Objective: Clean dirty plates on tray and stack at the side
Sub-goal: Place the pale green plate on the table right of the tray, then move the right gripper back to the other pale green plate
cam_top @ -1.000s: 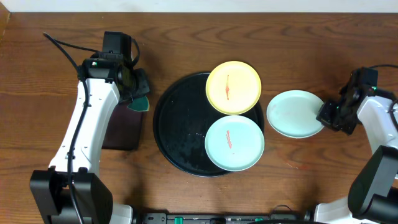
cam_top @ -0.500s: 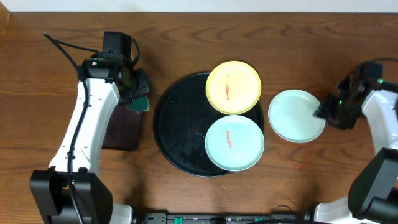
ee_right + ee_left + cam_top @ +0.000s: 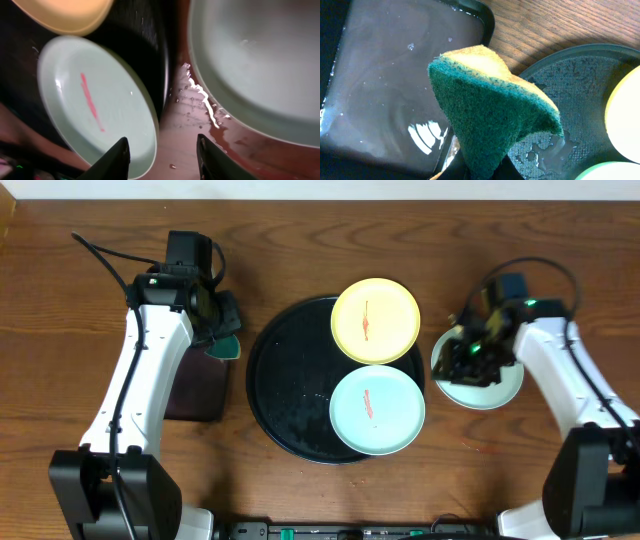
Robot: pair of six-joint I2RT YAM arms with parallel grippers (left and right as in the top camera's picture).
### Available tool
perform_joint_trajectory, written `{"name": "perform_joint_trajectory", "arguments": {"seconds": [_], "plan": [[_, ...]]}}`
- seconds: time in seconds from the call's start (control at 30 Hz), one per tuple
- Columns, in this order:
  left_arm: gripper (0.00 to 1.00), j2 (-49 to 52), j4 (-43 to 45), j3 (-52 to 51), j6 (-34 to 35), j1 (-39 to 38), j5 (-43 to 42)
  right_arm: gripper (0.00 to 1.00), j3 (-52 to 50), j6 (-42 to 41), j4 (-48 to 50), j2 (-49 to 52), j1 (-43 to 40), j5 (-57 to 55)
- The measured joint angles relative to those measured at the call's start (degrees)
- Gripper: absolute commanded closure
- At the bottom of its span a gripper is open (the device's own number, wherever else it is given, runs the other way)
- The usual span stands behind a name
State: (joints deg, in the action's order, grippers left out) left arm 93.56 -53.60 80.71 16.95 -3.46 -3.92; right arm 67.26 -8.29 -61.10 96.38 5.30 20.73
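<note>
While the left tool pinches a green-and-yellow sponge above the gap between the rectangular dark-brown tray and the round black tray, the right tool hovers with its fingers spread and empty. It hangs over the left part of a pale mint plate lying on the bare table just right of the black tray. Two more plates sit on the black tray's right half: a yellow plate overhanging the far rim and a second mint plate at the near right rim, each with a thin red smear at centre. Water beads on the black tray, and a wet patch glistens on the table between the two mint plates.
</note>
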Motion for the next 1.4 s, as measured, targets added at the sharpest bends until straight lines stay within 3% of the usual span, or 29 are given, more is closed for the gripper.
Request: {"name": "perform_joint_trajectory", "arguments": {"seconds": [0.33, 0.4, 0.6, 1.0, 1.4], "plan": [[0.93, 0.0, -0.2, 0.0, -5.0, 0.0, 0.0, 0.70, -8.6, -1.7, 9.6, 0.0, 8.1, -3.0], [0.93, 0.0, -0.7, 0.0, -6.7, 0.0, 0.0, 0.82, -9.9, -2.6, 10.1, 0.0, 9.3, -4.3], [0.93, 0.0, -4.9, 0.0, -8.3, 0.0, 3.7, 0.99, -11.1, -5.1, 10.5, 0.0, 10.1, -6.3], [0.93, 0.0, -11.3, 3.0, -6.0, 0.0, 8.9, 0.99, -9.3, -6.2, 10.7, 0.0, 11.1, -3.9], [0.92, 0.0, -10.7, 4.6, 1.5, -2.6, 8.6, 0.99, -5.4, -17.5, 22.8, 1.7, 23.6, -2.7]]}}
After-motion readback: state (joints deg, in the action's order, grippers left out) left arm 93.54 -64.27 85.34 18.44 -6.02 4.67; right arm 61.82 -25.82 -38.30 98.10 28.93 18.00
